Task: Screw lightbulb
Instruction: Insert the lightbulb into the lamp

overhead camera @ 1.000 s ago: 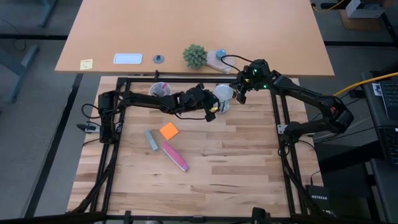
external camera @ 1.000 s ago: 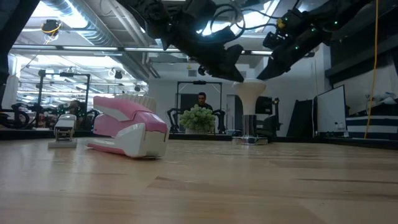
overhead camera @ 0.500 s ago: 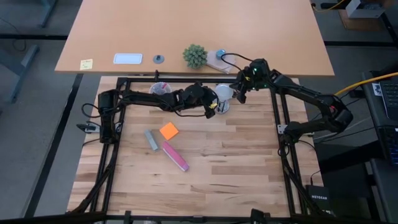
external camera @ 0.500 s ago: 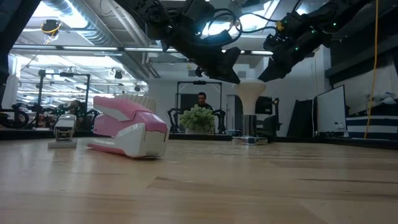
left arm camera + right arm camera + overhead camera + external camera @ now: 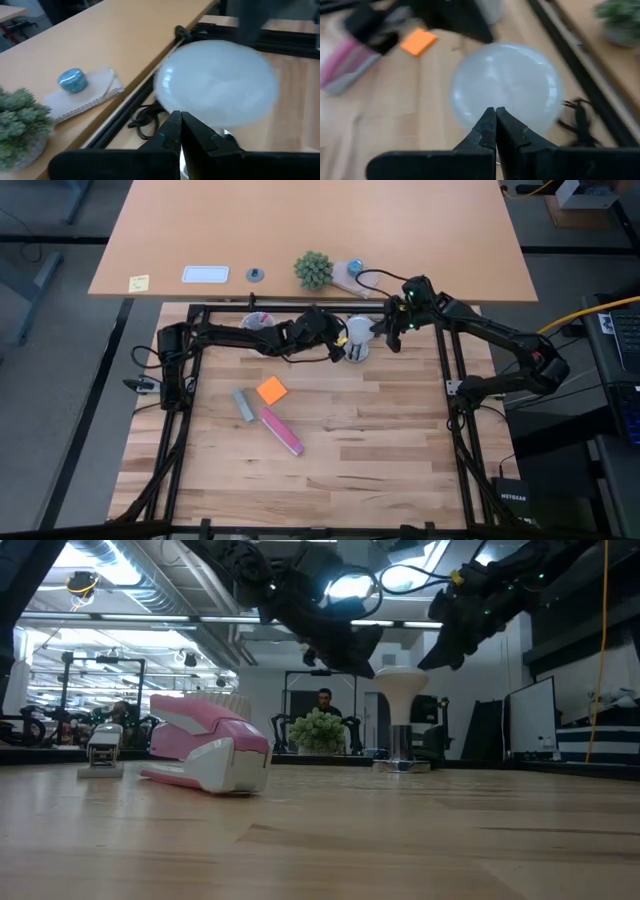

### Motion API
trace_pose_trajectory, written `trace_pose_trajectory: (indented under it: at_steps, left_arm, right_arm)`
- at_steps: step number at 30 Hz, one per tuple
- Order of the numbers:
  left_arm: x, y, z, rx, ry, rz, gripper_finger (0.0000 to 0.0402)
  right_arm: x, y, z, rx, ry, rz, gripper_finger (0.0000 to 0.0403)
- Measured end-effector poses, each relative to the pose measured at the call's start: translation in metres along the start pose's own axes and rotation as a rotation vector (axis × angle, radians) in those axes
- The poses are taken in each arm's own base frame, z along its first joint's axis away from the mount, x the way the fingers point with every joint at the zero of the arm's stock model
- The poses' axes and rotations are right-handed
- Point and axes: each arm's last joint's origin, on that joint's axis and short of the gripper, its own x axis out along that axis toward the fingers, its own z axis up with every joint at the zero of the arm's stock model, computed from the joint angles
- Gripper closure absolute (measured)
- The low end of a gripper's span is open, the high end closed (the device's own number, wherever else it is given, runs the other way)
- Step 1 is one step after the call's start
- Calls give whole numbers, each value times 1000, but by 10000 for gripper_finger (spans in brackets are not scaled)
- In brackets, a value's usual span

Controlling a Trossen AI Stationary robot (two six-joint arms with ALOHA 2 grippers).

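The left gripper (image 5: 181, 131) has its fingers pressed together with nothing between them, their tips just short of the lightbulb (image 5: 216, 83), whose round white top fills the view ahead. The right gripper (image 5: 495, 126) is the same: fingers closed tip to tip, empty, pointing at the bulb's dome from the opposite side. Over the last second the left gripper (image 5: 337, 340) has drifted slightly away from the bulb (image 5: 359, 332), and the right gripper (image 5: 392, 332) has shifted only a little on the other flank, so the two still bracket it; in the low view the left arm's dark head has not closed in on the bulb (image 5: 400, 682). The bulb stands upright on the metal socket (image 5: 400, 752) near the table's far edge, apparently already seated, and neither gripper has hold of it, so my reading is that any turning would have to come from nudging or from a fresh grasp with opened fingers. As for containers, a white cup (image 5: 257, 324) sits further along the far edge behind the left arm; what it holds is too small to tell.
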Motion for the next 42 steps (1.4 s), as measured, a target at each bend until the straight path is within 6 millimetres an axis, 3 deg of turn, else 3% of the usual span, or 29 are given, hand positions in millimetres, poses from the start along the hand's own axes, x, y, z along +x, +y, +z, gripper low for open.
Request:
trace_pose_trajectory:
  at_steps: [6,14,20,25,33,42]
  left_arm:
    - [1,5,1,-23,-7,10,401]
    - [1,4,2,-48,-23,17,401]
    - [-1,5,5,-25,-33,142,401]
    - [-14,5,18,-1,-71,170,401]
    - [-38,-18,34,52,-133,102,402]
    - [-48,-48,27,127,-93,-111,401]
  right_arm:
    - [2,3,0,29,-27,106,400]
    - [1,2,2,73,-47,84,400]
    - [-7,3,8,48,-77,-13,400]
    - [-23,7,16,1,-135,-146,400]
    - [-36,9,26,-72,-210,-264,400]
    - [-21,1,21,-100,-148,-252,400]
